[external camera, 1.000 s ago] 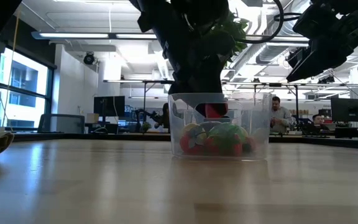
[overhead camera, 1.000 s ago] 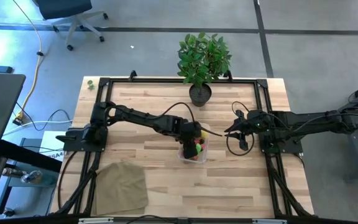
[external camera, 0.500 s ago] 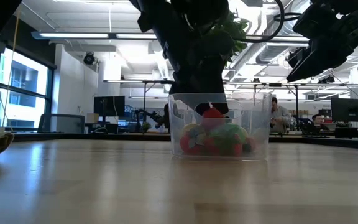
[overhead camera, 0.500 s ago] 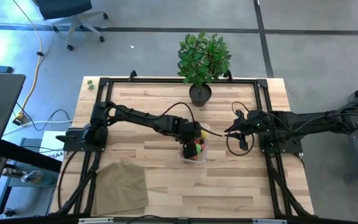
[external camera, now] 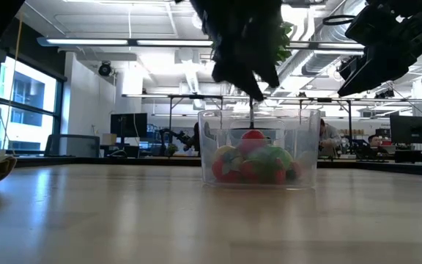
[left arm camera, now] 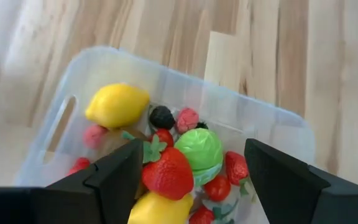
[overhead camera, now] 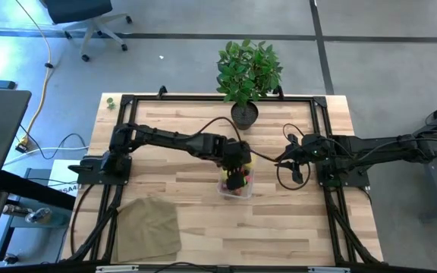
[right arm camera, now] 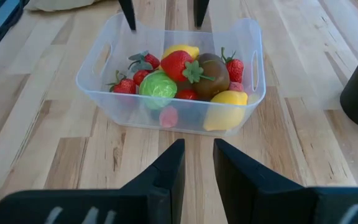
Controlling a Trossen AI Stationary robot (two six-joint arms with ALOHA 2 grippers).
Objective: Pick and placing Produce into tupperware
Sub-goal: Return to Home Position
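While left hand (left arm camera: pixel 193 152) gapes above, clear tupperware (right arm camera: pixel 129 115) holds produce (right arm camera: pixel 179 65) (mostly red); right hand (right arm camera: pixel 198 146) waits, slightly parted.

Two matte-black jointed arms, left arm (overhead camera: pixel 169 139) and right arm (overhead camera: pixel 385 149). Thin black cables (overhead camera: pixel 286 176) loop just behind the jaws. Fingers (left arm camera: pixel 114 180) flat, dark, angular.

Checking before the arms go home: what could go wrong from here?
The left gripper hangs open just above the tupperware; withdrawing low could clip its rim and drag or tip it. The produce is heaped, with a strawberry on top, so a knock might spill pieces. The right gripper waits off to the right.
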